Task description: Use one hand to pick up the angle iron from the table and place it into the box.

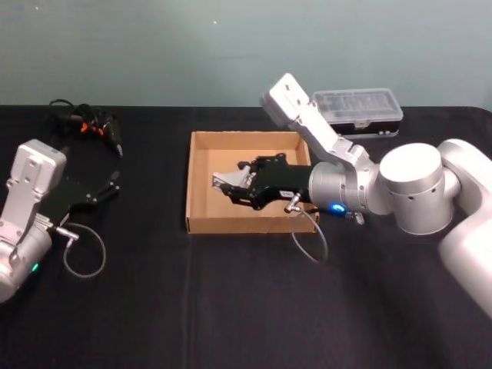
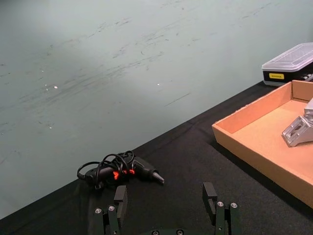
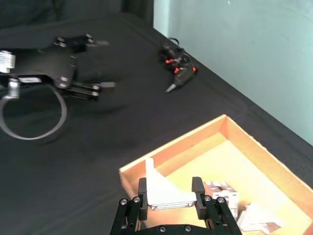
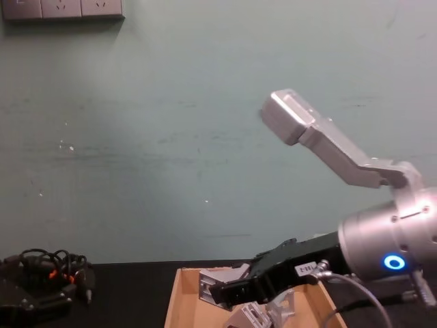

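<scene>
Now my right gripper [image 1: 228,187] pinches the angle iron [image 3: 164,192] over the box [image 1: 201,144], toward its nine o'clock wall; dropping from here, I fear it could bounce out; left gripper [image 2: 167,201] idles spread at nine o'clock.

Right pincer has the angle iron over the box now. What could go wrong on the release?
1. The right pincer holds the angle iron near the box wall; released here, it might catch the rim.
2. Other metal brackets already lie in the box close by; the angle iron may land on them and tip.
</scene>
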Tool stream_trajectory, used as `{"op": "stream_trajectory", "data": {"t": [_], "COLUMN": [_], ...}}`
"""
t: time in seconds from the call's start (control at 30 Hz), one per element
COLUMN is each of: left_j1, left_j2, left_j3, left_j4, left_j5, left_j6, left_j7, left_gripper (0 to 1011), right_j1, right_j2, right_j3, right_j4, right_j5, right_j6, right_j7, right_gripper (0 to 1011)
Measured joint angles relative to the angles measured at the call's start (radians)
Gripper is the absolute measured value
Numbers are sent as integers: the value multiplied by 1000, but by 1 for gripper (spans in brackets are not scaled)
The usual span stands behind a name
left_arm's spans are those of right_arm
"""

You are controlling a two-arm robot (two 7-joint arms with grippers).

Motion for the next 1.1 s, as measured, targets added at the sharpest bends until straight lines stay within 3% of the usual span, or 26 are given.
{"op": "stream_trajectory", "data": {"t": [0.27, 0.43, 1.1], "left_j1": [0, 0, 0], "left_j2": [0, 0, 0], "left_j3": [0, 0, 0], "left_j4": [0, 0, 0], "left_j5": [0, 0, 0], "left_j6": [0, 0, 0], "left_j7": [0, 0, 0], "left_gripper": [1011, 1011, 1011], "right_j1": [85, 113, 168], "right_j2": [-64, -89, -147], "right_j3": [-34, -49, -62], "right_j4": [172, 242, 393], "right_j5": [-25, -33, -59], "right_j6": [-28, -33, -69], "right_j7": [24, 44, 67], "right_gripper": [540, 540, 540]}}
